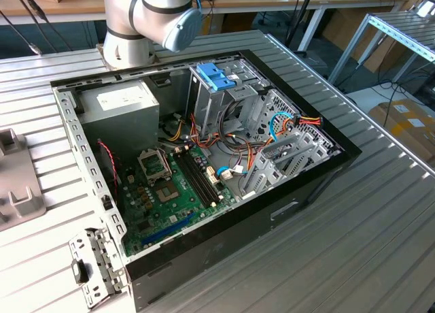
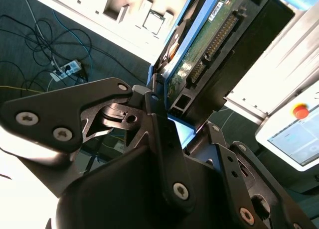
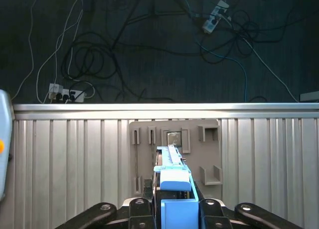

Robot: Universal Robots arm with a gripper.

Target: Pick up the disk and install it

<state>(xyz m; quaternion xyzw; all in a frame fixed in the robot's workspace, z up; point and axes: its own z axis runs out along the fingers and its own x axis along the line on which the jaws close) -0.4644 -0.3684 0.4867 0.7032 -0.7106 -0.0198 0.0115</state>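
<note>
Jaws closed tight on the disk (image 2: 199,52), holding it at one end, where light-blue plastic showed between them. Nothing else was in the grasp.

In the first wrist view the disk (image 3: 172,162) stood edge-on over the grey slotted holder (image 3: 199,139) on the ribbed surface (image 3: 75,159). Could not tell whether it was clear of the holder.

Step judged: lift-out. Done well, it would want a straight pull along the disk's length with no twist, so the rails did not bind. The grip needed to be firm and kept off the circuit board.

Appearance: flat black slab. One face carried a green board with a connector row, and light-blue rails framed it.

The open computer case (image 1: 272,211) sat on the same surface.
</note>
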